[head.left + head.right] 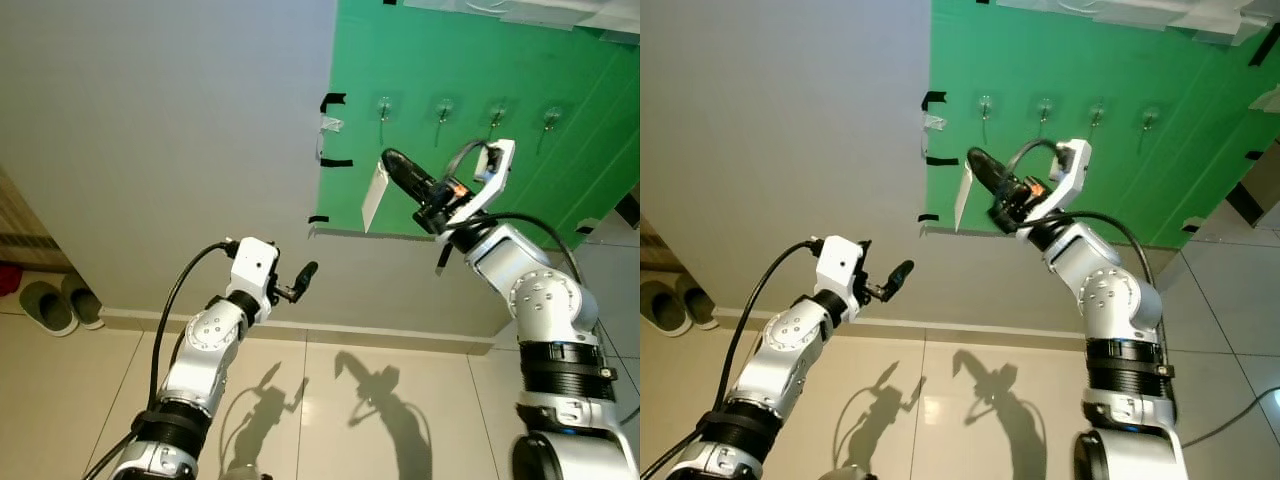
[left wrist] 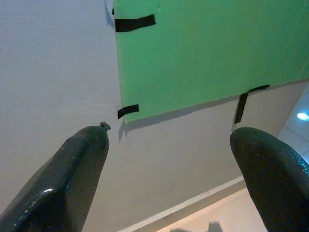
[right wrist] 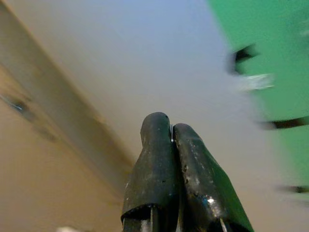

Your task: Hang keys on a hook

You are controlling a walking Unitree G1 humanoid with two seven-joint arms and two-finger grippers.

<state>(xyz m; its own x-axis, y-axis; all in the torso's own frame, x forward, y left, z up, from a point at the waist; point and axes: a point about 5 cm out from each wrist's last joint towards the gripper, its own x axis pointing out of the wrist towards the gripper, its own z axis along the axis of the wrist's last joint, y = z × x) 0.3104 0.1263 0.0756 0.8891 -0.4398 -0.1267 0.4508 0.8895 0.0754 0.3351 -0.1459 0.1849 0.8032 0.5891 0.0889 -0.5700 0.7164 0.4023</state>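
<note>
Right gripper (image 1: 392,160) pinching white tag (image 1: 374,197)

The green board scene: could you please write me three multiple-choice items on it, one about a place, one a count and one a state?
1. Where is the right gripper?
A. Down by the floor tiles
B. Raised before the green board, just below its row of hooks
C. Beside the slippers

2. How many hooks are in the row on the green board?
A. Two
B. Four
C. Six

3. How is the left gripper?
A. Open
B. Shut on a key
C. Shut on a hook

Answers:
1 B: the right gripper is up against the green board, under the leftmost hook.
2 B: four hooks show side by side.
3 A: the left gripper has its fingers wide apart with nothing between them.
</note>
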